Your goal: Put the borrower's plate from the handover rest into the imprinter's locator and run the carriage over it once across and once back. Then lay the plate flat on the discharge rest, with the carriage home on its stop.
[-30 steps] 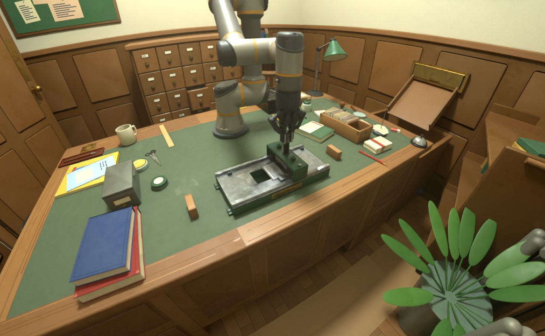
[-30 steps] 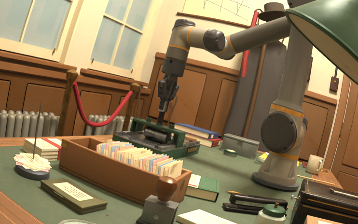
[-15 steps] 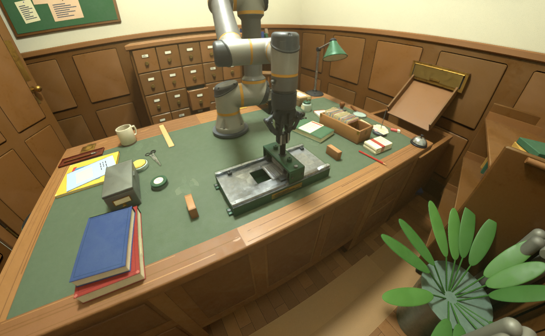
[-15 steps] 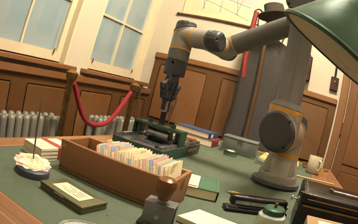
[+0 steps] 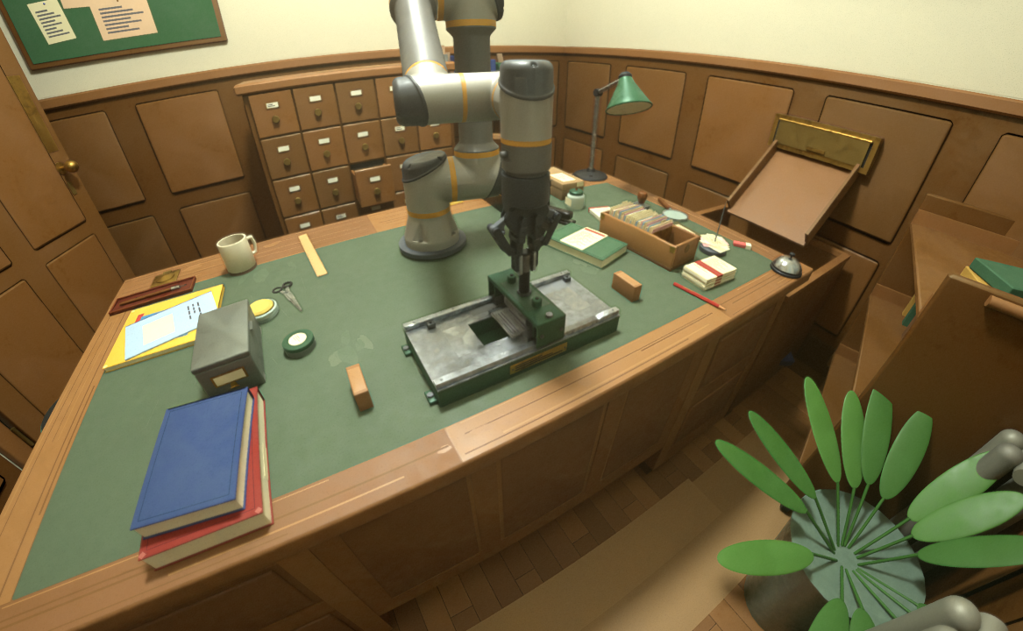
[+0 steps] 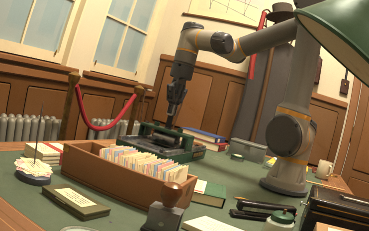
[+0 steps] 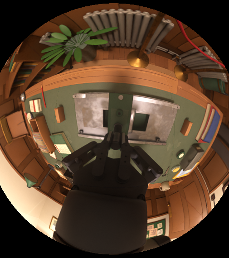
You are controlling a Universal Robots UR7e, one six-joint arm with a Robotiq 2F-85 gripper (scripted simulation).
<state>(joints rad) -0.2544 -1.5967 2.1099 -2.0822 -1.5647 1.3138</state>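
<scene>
The borrower's plate (image 5: 509, 321) shows as a ribbed grey edge in the imprinter's locator, mostly covered by the green carriage (image 5: 527, 308). The carriage (image 7: 118, 113) stands over the middle of the imprinter's grey bed (image 5: 509, 333), with part of the dark locator recess (image 5: 488, 330) uncovered on its left. My gripper (image 5: 524, 275) hangs straight down over the carriage, and its fingers are closed around the upright dark knob (image 7: 117, 130) on the carriage's top (image 6: 169, 122). Two small wooden rests lie on the desk, one left of the imprinter (image 5: 359, 387) and one to its right (image 5: 626, 286).
A wooden card tray (image 5: 648, 233) sits behind the imprinter to the right, beside a green book (image 5: 588, 246). A grey box (image 5: 228, 346), a stack of books (image 5: 201, 472) and a round green pad (image 5: 298, 342) lie on the left half of the desk. The arm's base (image 5: 431, 227) stands behind.
</scene>
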